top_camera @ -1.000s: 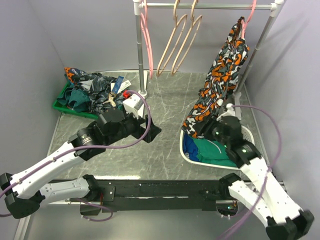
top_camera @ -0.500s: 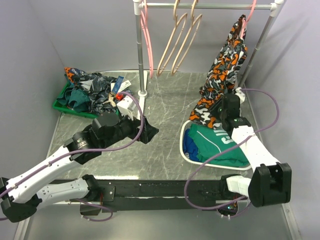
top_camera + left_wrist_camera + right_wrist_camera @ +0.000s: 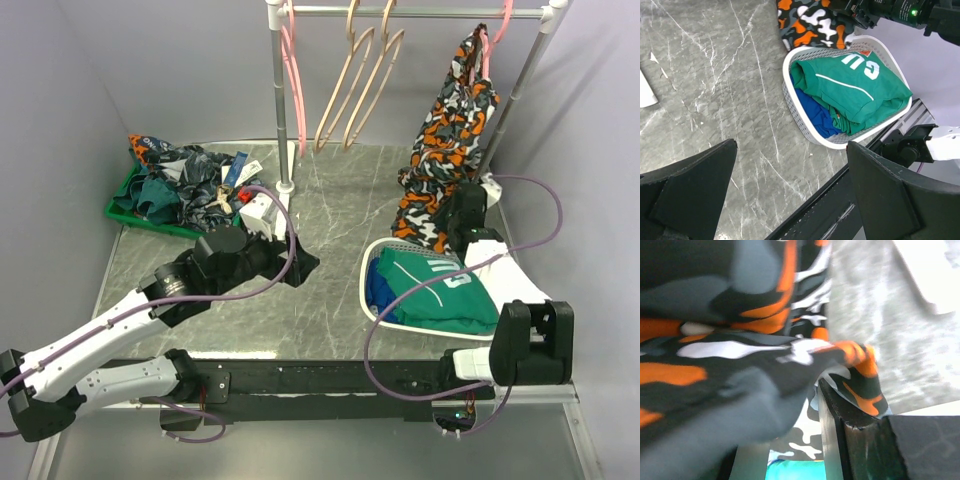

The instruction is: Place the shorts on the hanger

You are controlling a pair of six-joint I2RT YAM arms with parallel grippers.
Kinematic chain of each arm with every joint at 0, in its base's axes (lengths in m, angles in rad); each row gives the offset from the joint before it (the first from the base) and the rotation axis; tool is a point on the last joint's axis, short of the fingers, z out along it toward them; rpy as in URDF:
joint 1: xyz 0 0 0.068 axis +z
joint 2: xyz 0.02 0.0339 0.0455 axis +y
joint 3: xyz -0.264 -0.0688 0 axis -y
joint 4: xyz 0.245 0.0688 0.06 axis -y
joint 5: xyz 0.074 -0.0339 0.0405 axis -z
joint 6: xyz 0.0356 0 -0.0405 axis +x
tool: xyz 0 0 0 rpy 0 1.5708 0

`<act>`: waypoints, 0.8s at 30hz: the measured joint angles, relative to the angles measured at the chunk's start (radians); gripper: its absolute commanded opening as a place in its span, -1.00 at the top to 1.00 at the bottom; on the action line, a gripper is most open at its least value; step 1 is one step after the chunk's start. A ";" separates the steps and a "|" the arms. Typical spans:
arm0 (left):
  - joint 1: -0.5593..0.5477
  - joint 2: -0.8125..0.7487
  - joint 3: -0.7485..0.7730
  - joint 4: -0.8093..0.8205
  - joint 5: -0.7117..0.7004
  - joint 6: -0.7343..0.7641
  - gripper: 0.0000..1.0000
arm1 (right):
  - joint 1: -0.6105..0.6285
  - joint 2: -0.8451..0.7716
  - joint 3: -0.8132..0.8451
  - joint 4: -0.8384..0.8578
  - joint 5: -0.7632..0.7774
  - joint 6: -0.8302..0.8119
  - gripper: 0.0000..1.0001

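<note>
The camouflage shorts [image 3: 452, 140] hang from the pink hanger [image 3: 499, 25] at the right end of the rail, and their lower hem reaches down to the table. My right gripper [image 3: 466, 212] is at that hem. In the right wrist view the shorts [image 3: 740, 330] drape over the fingertips [image 3: 832, 405]. The jaws stand apart, with fabric and green cloth showing between them. My left gripper [image 3: 296, 262] is wide open and empty above the table's middle. In the left wrist view [image 3: 790, 195] the shorts' hem [image 3: 812, 25] lies at the top.
A white basket [image 3: 372, 298] holding the green jersey [image 3: 440, 290] and blue cloth sits under the right arm. A green tray [image 3: 122, 200] of dark clothes is at the far left. Two beige hangers [image 3: 360, 85] and another pink one [image 3: 293, 90] hang on the rail beside its post [image 3: 280, 110].
My right gripper swung down and to the far right with the shorts' lower end. The shorts left the basket and now hang straighter. The left arm shifted only slightly.
</note>
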 measured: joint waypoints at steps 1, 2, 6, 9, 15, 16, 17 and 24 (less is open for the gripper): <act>0.000 0.003 -0.002 0.006 0.000 0.000 -0.93 | -0.018 0.009 0.000 0.001 0.003 -0.002 0.10; 0.000 0.005 -0.005 0.009 0.000 0.000 -0.93 | -0.029 0.017 0.002 0.000 0.007 -0.002 0.09; 0.000 0.012 -0.012 0.009 0.000 -0.003 -0.93 | -0.054 0.065 0.001 0.003 0.007 0.000 0.07; 0.000 0.012 -0.012 0.010 -0.005 -0.003 -0.93 | -0.053 0.058 -0.026 0.016 0.005 0.001 0.04; 0.002 0.013 -0.019 0.017 -0.006 -0.003 -0.93 | -0.053 0.045 -0.036 0.006 0.017 -0.008 -0.04; 0.003 0.013 -0.022 0.019 -0.006 -0.007 -0.93 | -0.054 0.044 -0.036 0.005 0.018 -0.011 -0.04; 0.003 0.013 -0.024 0.022 -0.006 -0.011 -0.93 | -0.057 0.044 -0.036 0.003 0.018 -0.013 -0.04; 0.004 0.013 -0.031 0.024 -0.004 -0.026 -0.93 | -0.100 0.061 -0.037 -0.008 0.018 -0.006 -0.05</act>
